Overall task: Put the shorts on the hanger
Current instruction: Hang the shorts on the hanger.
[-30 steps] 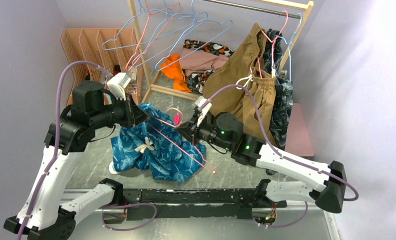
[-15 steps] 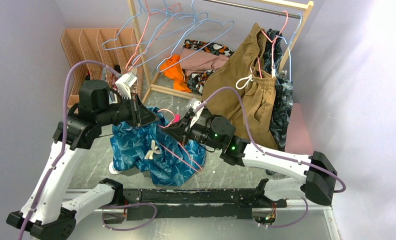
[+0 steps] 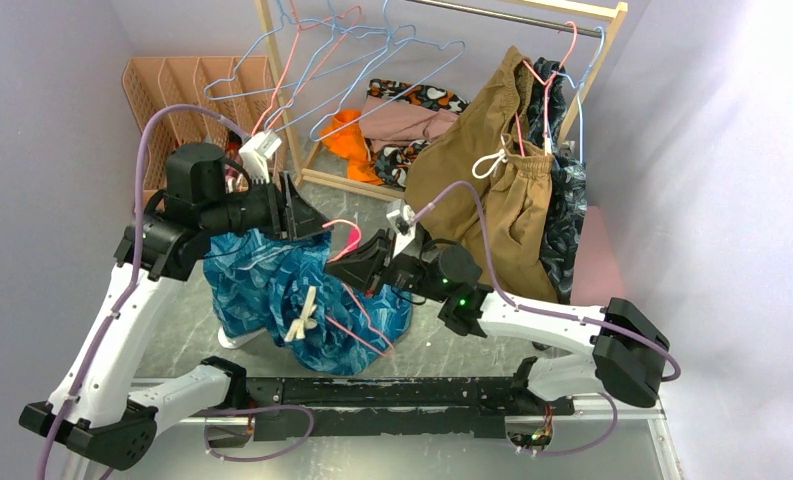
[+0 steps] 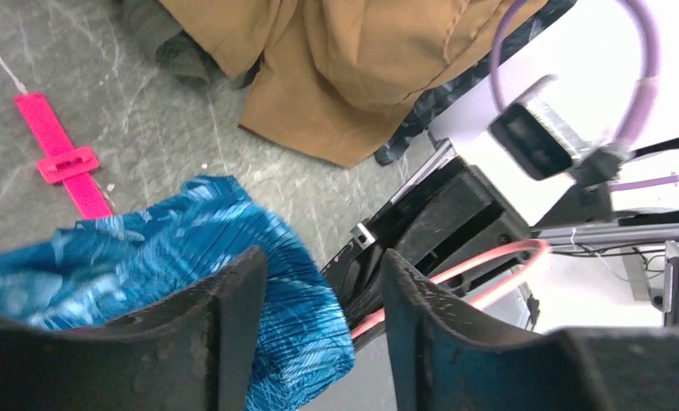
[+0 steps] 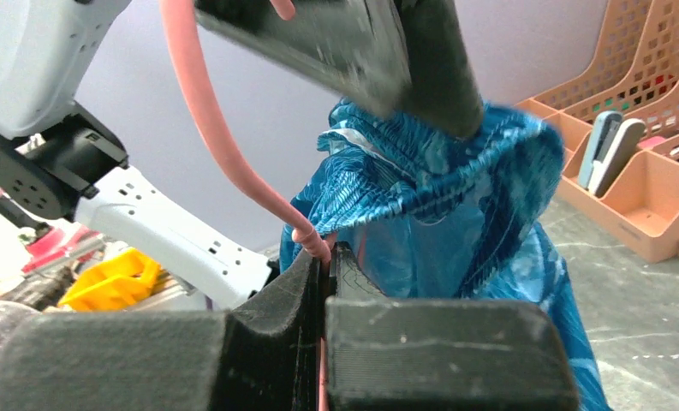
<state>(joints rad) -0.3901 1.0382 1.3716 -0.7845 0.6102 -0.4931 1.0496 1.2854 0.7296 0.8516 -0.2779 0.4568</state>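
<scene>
Above the grey marbled table (image 4: pixel 164 120), the left gripper (image 3: pixel 307 218) stands with its jaws parted. The waistband of the teal leaf-print shorts (image 3: pixel 262 290) is bunched against one finger and the rest hangs to the table, probably to offer an opening to the wire. Just right of it, the right gripper (image 5: pixel 327 257) pinches the pink wire hanger (image 5: pixel 220 141) tight, aimed at that gathered waistband; whether it has threaded in, I cannot tell.
</scene>
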